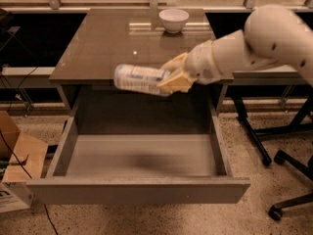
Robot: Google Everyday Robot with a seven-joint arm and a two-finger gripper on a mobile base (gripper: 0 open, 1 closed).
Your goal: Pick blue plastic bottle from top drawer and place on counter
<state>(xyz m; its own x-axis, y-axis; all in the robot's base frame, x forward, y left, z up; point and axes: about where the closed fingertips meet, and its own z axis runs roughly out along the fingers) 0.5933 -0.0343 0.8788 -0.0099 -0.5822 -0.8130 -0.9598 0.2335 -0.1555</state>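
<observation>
1. Camera view: the end effector [168, 77] is clamped on one end of the blue plastic bottle [137, 79], holding it sideways over the open top drawer [142, 190], at the front edge of the desk [112, 43].
2. Gripped at its end, the bottle could pivot and slip back into the drawer.
3. Carried forward too low, it would strike the desk edge.

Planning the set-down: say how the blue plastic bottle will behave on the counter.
The gripper holds the blue plastic bottle sideways near the counter's front edge; round, it would likely roll if laid down. The glossy top may let it slide.
</observation>
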